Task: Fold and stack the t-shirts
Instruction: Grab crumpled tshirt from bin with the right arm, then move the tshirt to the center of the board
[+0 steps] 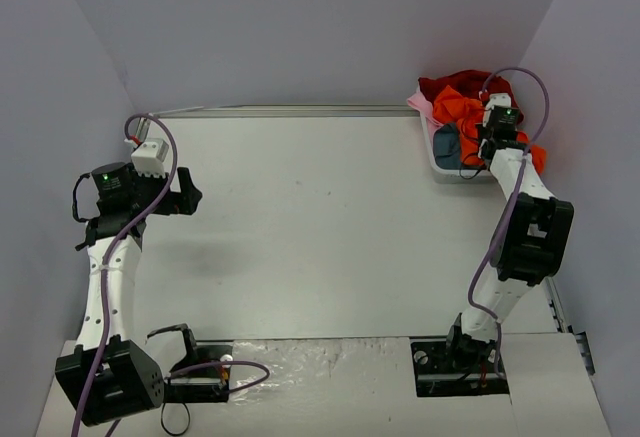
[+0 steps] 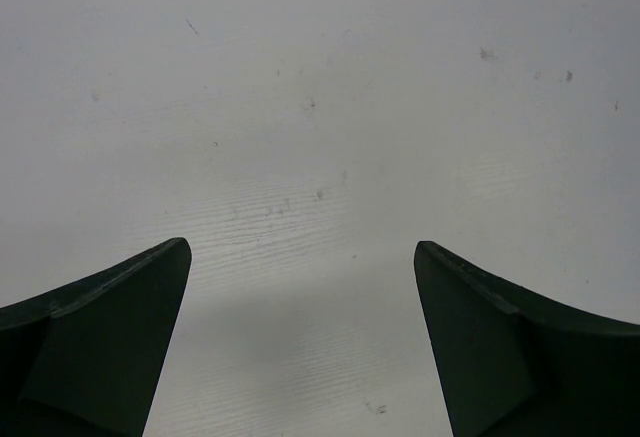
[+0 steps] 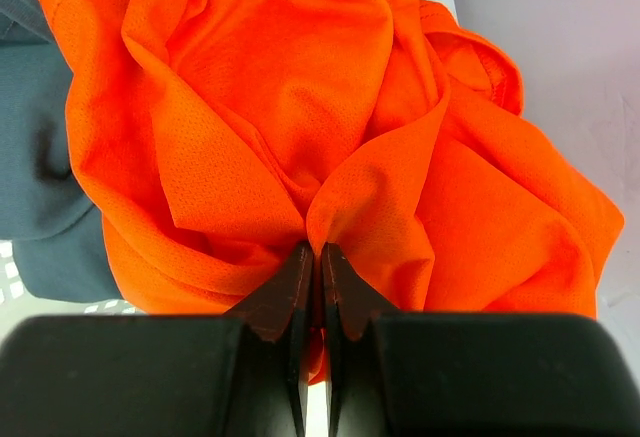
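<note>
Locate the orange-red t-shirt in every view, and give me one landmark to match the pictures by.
Top external: the orange-red t-shirt lies far right, heaped in the white basket.
Left wrist: not in it; only bare table.
Right wrist: it fills most of the frame, a fold pinched in the right gripper.
Landmark: the grey-blue t-shirt beside it, in those two views.

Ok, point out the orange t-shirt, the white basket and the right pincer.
orange t-shirt point(image 3: 280, 87), right wrist view, middle of its bunched cloth.
white basket point(image 1: 450, 175), top view, its near wall.
right pincer point(image 3: 314, 249), right wrist view, between its tips, shut on a fold.
</note>
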{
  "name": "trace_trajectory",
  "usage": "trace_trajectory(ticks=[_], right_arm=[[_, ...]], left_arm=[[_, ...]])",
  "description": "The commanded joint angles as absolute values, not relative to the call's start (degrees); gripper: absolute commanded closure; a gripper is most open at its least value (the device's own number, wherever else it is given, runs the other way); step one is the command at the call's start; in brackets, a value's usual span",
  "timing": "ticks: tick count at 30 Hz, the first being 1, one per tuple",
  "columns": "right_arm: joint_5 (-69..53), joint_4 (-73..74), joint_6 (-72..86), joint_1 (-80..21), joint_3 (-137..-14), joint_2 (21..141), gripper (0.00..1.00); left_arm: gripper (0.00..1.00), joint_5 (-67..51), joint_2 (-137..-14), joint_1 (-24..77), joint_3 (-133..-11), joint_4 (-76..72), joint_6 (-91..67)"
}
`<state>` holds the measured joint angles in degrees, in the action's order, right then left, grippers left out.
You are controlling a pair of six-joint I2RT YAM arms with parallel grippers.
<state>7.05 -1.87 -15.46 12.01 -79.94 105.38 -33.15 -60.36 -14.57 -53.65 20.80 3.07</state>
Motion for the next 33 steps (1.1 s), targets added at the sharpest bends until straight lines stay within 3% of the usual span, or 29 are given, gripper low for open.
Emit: trace_trajectory(ticks=[1,14,33], right_arm=[[6.5,-0.4,-14.4,12.3,-80.2,100.9,1.00],[0.6,8.6,-12.7,12.3,-84.1,85.6,1.00],[0.6,12.5,-12.5,12.3,-93.6,81.7,1.00]], left_arm=[[0.06,-33.3,-59.2,-14.2,-54.1,21.1,4.2],[0.06,-32.6,-59.2,-14.2,-54.3,21.5,4.2],[0.06,-32.5,-58.5,-14.3,-54.6,22.3,4.1]])
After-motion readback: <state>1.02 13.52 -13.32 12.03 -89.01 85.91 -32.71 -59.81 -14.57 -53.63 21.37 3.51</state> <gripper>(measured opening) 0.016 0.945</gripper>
